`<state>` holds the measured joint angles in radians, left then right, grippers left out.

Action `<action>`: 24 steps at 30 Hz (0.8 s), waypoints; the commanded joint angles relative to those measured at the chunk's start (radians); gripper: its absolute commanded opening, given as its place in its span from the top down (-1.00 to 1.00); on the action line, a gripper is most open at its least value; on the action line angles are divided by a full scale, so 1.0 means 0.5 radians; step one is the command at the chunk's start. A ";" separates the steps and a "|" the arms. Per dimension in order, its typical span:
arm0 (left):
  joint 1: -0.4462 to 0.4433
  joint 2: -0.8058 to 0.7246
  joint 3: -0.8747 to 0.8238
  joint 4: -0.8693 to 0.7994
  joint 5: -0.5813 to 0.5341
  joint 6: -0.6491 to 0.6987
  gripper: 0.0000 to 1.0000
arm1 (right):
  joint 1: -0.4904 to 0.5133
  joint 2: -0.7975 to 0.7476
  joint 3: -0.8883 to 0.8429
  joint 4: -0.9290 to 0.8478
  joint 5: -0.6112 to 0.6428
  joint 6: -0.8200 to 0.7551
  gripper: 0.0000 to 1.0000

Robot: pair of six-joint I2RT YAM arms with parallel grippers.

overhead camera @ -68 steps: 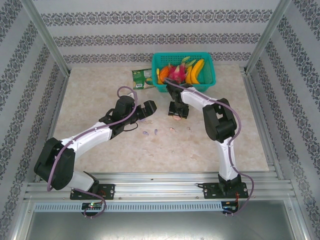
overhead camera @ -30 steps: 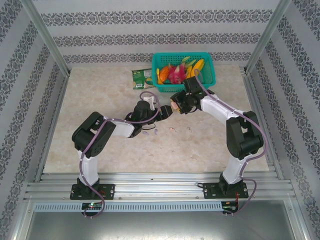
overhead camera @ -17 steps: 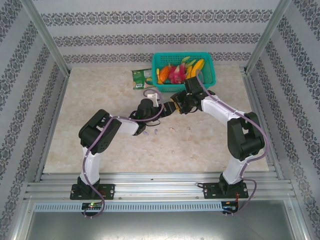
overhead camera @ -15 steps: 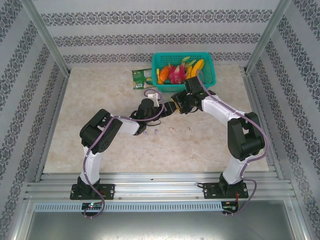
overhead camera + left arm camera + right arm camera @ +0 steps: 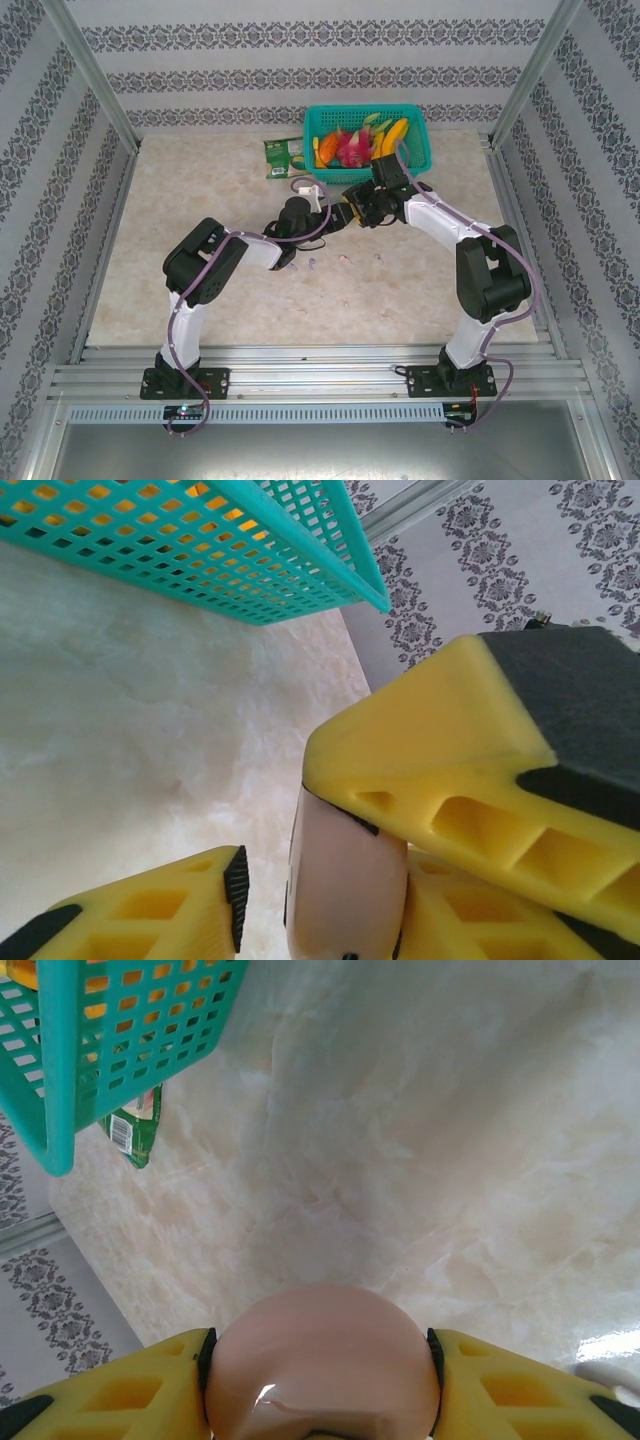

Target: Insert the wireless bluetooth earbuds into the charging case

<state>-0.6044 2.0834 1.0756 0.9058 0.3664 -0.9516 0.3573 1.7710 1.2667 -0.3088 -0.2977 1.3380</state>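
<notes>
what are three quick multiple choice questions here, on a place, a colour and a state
1. Where does the green packet lie? A) in the teal basket B) on the table, left of the basket C) between the arm bases
2. What colour is the round case in the right gripper? A) black B) blue C) pale pink
3. How is the right gripper? A) shut on the round case B) open above the basket C) open on the table

1 B: the top view shows it by the basket's left wall.
2 C: the right wrist view shows it pale pink.
3 A: both yellow fingers press its sides.
</notes>
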 commanded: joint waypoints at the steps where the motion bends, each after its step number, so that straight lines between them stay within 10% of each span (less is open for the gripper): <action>1: -0.021 0.050 0.075 0.123 -0.045 -0.039 0.21 | -0.003 -0.090 -0.039 -0.023 -0.049 0.013 0.03; 14: -0.041 0.098 0.053 0.317 -0.137 -0.137 0.62 | -0.010 -0.122 -0.064 -0.017 -0.057 0.024 0.01; 24: -0.040 0.073 0.005 0.332 -0.103 -0.164 0.78 | -0.092 -0.182 -0.028 -0.021 -0.070 0.006 -0.42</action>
<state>-0.6235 2.1185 1.0863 1.0042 0.3313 -1.0092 0.3298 1.7260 1.2472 -0.3061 -0.3119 1.3411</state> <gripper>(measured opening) 0.231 0.688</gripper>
